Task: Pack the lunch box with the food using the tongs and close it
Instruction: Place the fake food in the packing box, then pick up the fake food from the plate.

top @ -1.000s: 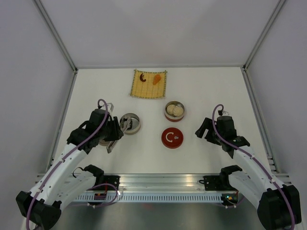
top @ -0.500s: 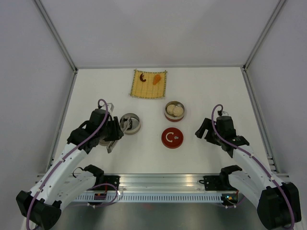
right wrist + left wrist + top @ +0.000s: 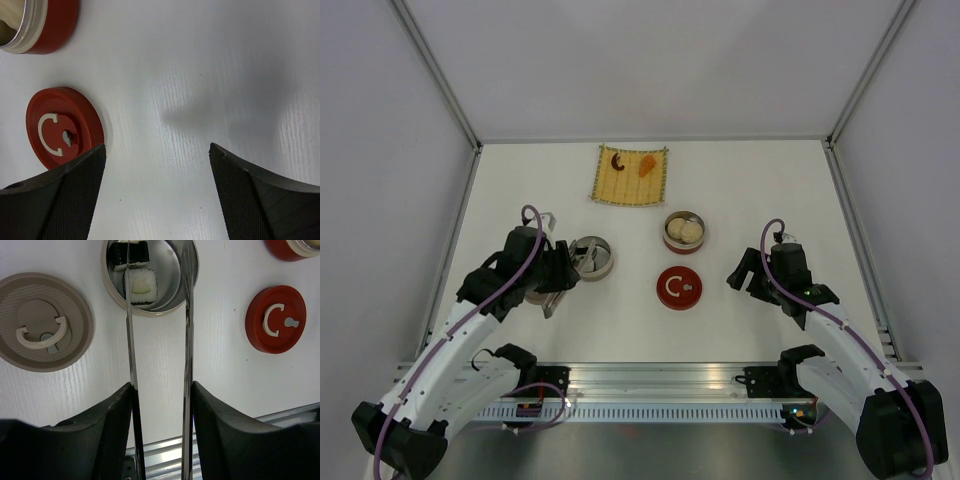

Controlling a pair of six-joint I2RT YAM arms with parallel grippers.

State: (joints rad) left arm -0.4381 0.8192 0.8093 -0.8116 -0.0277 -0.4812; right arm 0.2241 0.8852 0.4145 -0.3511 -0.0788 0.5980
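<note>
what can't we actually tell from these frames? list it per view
- Tongs tips: left wrist view, cut off by the top edge; overhead, too small.
- Grey tin contents: left wrist view shows two rolls, far part cut off by the top edge; overhead, too small.
- Grey lid: overhead, mostly under the left arm.
- Red tin: right wrist view, cut by the corner; overhead, two buns show.
</note>
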